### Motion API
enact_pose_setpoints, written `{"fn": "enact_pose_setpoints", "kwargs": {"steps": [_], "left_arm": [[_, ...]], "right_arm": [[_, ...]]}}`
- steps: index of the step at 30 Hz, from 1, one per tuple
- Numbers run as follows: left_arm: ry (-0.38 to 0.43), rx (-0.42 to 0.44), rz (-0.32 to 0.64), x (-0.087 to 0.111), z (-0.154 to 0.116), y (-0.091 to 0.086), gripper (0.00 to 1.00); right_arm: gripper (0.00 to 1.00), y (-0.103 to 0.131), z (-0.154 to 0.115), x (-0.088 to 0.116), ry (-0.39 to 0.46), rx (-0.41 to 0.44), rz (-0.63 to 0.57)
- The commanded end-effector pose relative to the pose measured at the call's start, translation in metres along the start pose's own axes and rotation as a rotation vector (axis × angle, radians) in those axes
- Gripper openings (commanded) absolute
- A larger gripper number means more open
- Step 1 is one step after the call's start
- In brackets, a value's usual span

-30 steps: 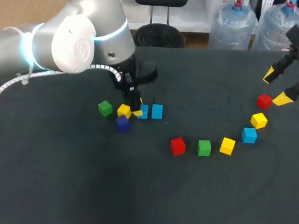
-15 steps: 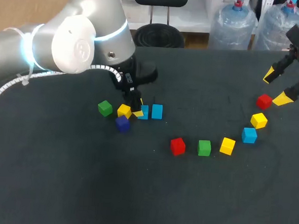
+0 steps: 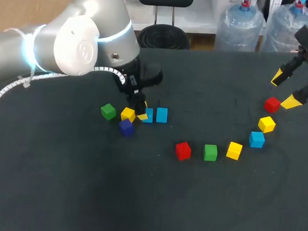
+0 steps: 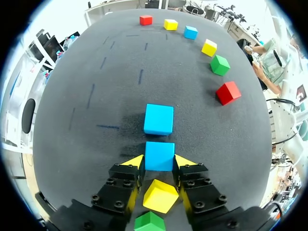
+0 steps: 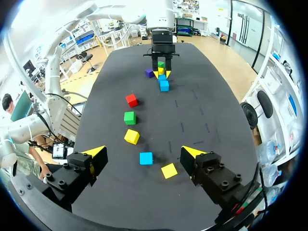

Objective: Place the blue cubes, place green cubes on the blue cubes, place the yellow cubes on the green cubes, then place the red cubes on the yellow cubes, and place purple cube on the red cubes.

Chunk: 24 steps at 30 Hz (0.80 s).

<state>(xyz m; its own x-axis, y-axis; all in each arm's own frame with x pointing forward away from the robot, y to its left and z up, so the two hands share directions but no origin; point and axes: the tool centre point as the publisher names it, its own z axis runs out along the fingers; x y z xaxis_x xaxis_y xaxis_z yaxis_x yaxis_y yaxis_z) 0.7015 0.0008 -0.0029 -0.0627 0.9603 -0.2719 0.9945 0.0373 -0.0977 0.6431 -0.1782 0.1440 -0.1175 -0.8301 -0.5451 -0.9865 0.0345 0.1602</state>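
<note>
The left tool [image 4: 159, 161] clenches a blue cube [image 4: 159, 155] resting on the bench [image 3: 190, 201] just beside a second blue cube [image 4: 159, 119], while the right tool [image 3: 284, 89] hangs released near a red cube [image 3: 272, 105].

The matte tabletop [image 3: 60, 193] is dark charcoal, marked with faint blue dashes [image 4: 141, 76]. On it are three sky-blue cubes [image 4: 159, 156], three yellow cubes [image 3: 234, 150], two green cubes [image 3: 210, 152], two red cubes [image 3: 182, 150] and one deep purple cube [image 3: 125, 127], all plain. The left hand [image 4: 159, 161] and right hand [image 5: 144, 152] are black with bright yellow fingertips
</note>
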Motion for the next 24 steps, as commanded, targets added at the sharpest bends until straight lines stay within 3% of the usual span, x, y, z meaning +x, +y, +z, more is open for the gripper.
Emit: {"fn": "enact_pose_setpoints", "kwargs": {"steps": [1, 9, 10, 11, 12, 13, 14, 24], "left_arm": [[0.004, 0.004, -0.001, -0.0002, 0.0011, 0.0027, 0.00], [0.009, 0.005, -0.006, 0.0010, 0.0010, 0.0031, 0.00], [0.011, 0.007, -0.007, 0.0011, 0.0010, 0.0030, 0.05], [0.013, 0.008, -0.008, 0.0012, 0.0011, 0.0029, 0.31], [0.015, 0.008, -0.009, 0.0013, 0.0013, 0.0028, 0.48], [0.016, 0.009, -0.010, 0.0014, 0.0016, 0.0027, 0.78], [0.018, 0.011, -0.012, 0.0014, 0.0018, 0.0026, 1.00], [0.021, 0.013, -0.024, 0.0027, 0.0013, 0.0013, 1.00]], "right_arm": [[1.00, -0.0008, 0.0003, 0.0000, -0.001, -0.002, -0.001], [1.00, -0.0008, 0.0003, 0.0000, -0.001, -0.002, -0.001], [1.00, -0.0008, 0.0003, 0.0000, -0.001, -0.002, -0.001], [1.00, -0.0008, 0.0003, 0.0000, -0.001, -0.002, -0.001], [1.00, -0.0008, 0.0003, 0.0000, -0.001, -0.002, -0.001], [1.00, -0.0008, 0.0003, 0.0000, -0.001, -0.002, -0.001], [1.00, -0.0008, 0.0003, 0.0000, -0.001, -0.002, -0.001], [1.00, -0.0008, 0.0003, 0.0000, -0.001, -0.002, -0.001]]}}
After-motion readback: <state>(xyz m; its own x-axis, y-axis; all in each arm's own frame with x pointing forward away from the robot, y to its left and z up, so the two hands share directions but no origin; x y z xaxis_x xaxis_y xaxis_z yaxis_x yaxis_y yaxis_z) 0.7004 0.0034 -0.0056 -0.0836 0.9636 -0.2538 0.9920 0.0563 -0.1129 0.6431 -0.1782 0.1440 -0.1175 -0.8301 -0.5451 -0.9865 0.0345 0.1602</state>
